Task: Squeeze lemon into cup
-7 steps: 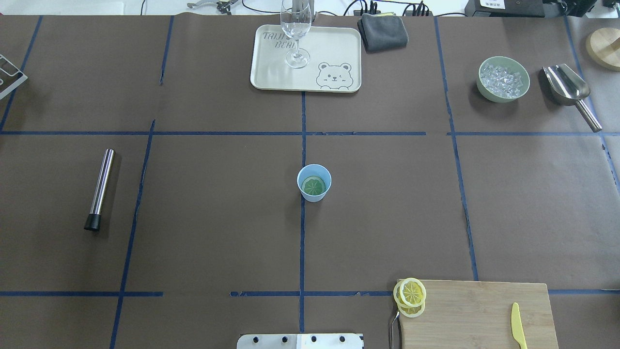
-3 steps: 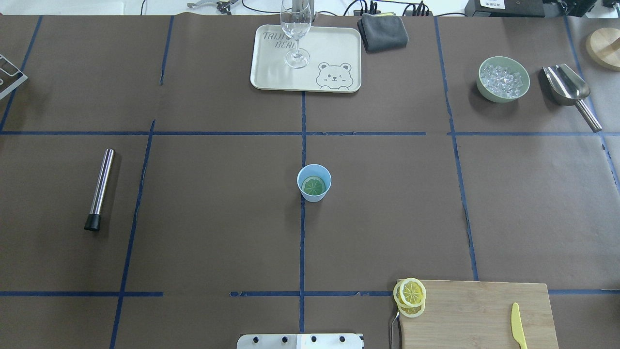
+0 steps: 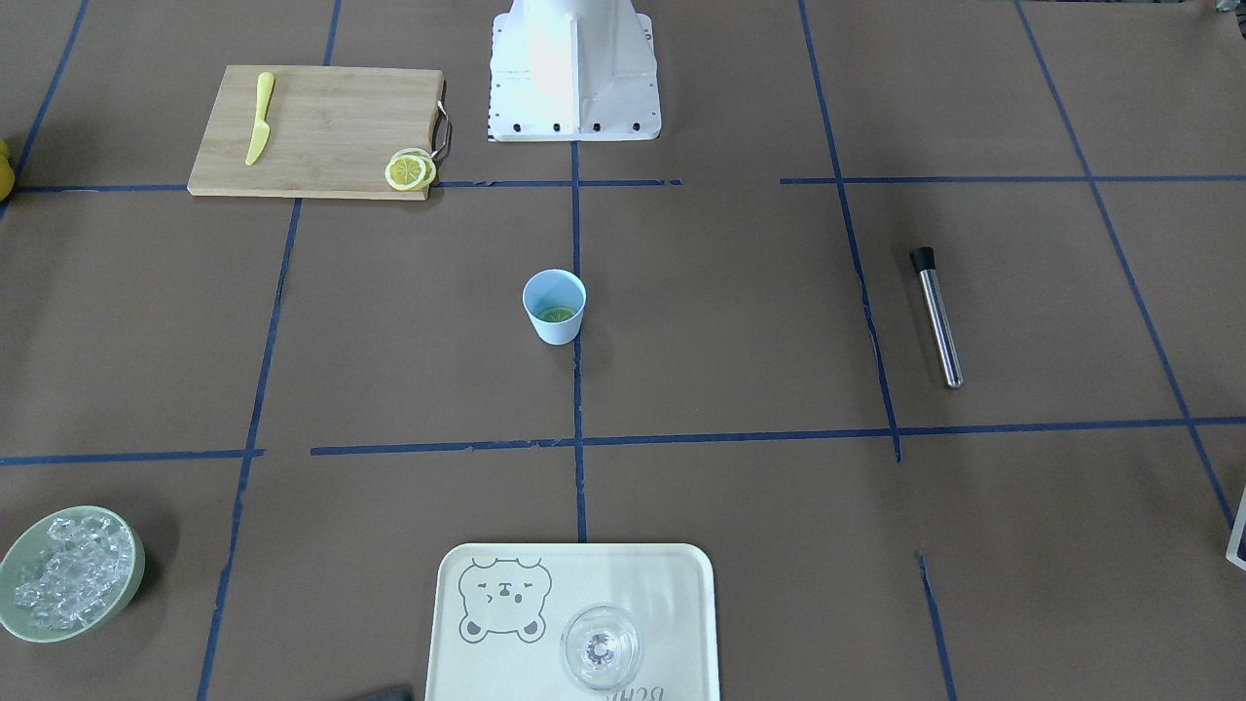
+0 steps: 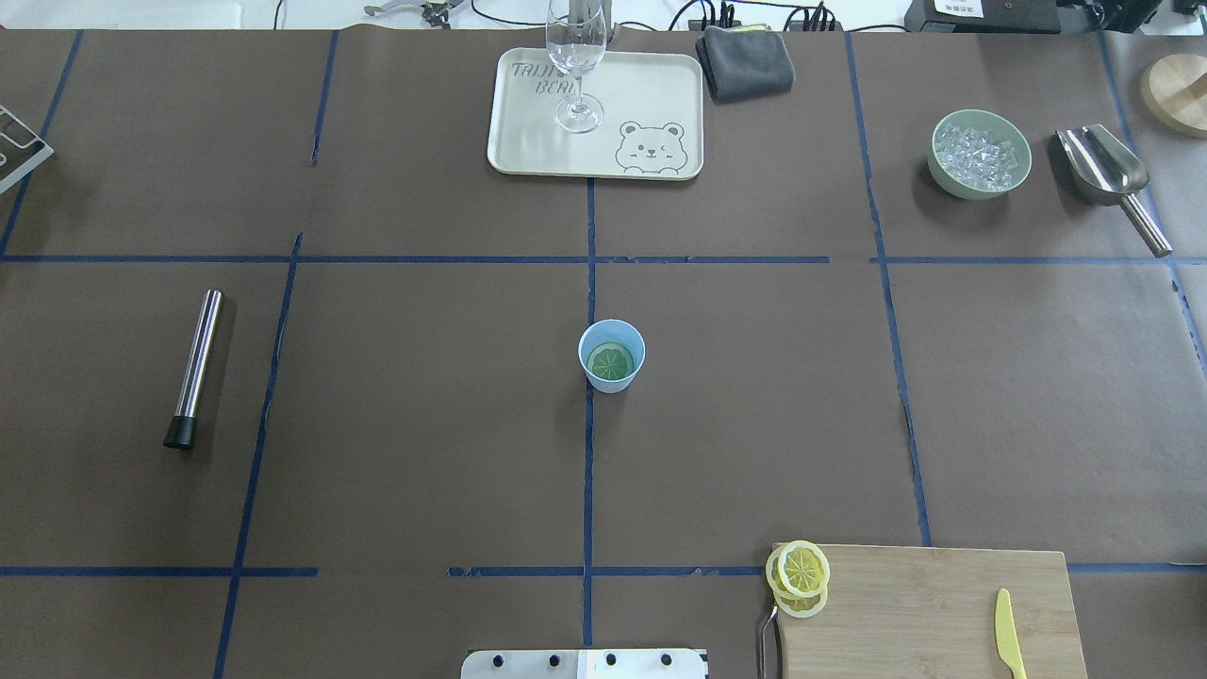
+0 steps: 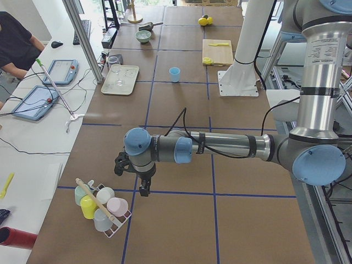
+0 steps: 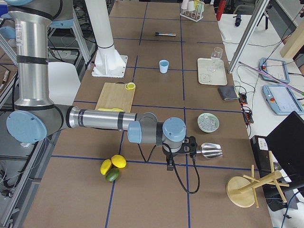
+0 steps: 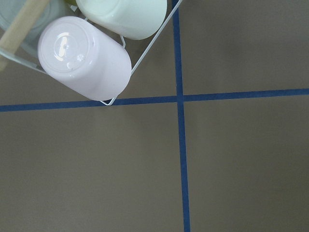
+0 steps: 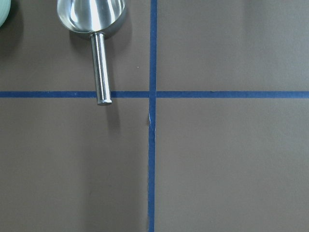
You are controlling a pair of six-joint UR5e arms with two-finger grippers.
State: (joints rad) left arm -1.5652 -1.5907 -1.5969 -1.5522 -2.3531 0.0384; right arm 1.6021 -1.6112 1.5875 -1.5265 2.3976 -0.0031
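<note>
The light-blue cup (image 4: 611, 356) (image 3: 554, 306) stands upright at the table's centre, on the blue tape line. A round greenish slice (image 4: 610, 361) lies flat inside it. Lemon slices (image 4: 800, 577) (image 3: 409, 170) are stacked on the corner of the cutting board (image 4: 929, 613). Both grippers show only in the side views, far from the cup. My left gripper (image 5: 132, 179) hangs over the table end beside a rack of cups (image 5: 102, 206). My right gripper (image 6: 180, 156) hangs near the metal scoop (image 6: 209, 150). Both are open.
A yellow knife (image 4: 1009, 634) lies on the board. At the back are a tray (image 4: 651, 94) with a clear glass (image 4: 575, 57), a grey cloth (image 4: 745, 61) and a green bowl of ice (image 4: 979, 154). A metal rod (image 4: 195, 368) lies left.
</note>
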